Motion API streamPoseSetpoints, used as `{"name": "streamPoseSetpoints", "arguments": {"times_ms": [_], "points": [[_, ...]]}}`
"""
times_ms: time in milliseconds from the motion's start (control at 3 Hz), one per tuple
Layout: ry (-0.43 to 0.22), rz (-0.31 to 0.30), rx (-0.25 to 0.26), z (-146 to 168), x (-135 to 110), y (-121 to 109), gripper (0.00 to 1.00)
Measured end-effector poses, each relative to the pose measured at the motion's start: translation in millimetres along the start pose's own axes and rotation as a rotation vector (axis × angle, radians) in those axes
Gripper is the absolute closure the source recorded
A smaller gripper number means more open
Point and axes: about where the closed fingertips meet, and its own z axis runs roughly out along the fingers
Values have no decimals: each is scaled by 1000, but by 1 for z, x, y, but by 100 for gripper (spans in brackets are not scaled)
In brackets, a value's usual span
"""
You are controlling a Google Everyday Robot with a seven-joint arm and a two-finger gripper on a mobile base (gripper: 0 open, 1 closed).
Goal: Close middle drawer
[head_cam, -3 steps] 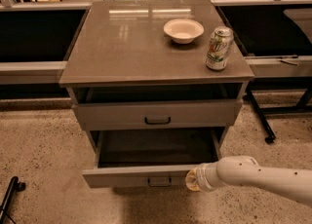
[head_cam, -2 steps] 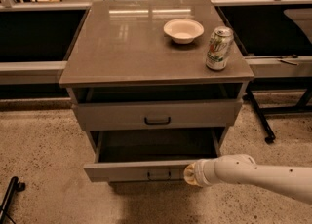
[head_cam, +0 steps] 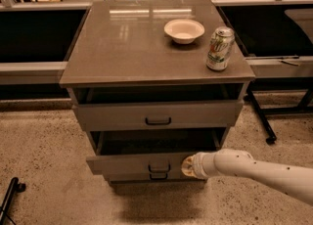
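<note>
The grey cabinet [head_cam: 146, 57] has three stacked drawers. The middle drawer [head_cam: 122, 163] stands part way out, its dark inside showing above its flat grey front, with a small dark bar handle [head_cam: 159, 168]. The upper drawer [head_cam: 112, 115] is also out a little. Only a sliver of the lowest drawer [head_cam: 157, 176] shows under the middle one. My gripper [head_cam: 186, 166], at the end of the white arm [head_cam: 254, 170] coming in from the right, is against the middle drawer's front, just right of its handle.
A white bowl [head_cam: 184, 30] and a green drink can [head_cam: 219, 48] stand on the cabinet top. Dark table frames flank the cabinet, with a black leg [head_cam: 259, 116] at the right. A black wheeled object [head_cam: 11, 197] lies at the lower left on the speckled floor.
The middle drawer has slid inward toward the cabinet. My gripper and arm have moved inward with its front.
</note>
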Motion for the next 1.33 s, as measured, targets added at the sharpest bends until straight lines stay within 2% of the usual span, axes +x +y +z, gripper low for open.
{"name": "streamPoseSetpoints", "arguments": {"times_ms": [333, 667, 1333], "points": [[-34, -3, 0, 3, 1, -10, 28], [-55, -7, -21, 10, 3, -15, 0], [-61, -6, -30, 10, 6, -12, 0]]}}
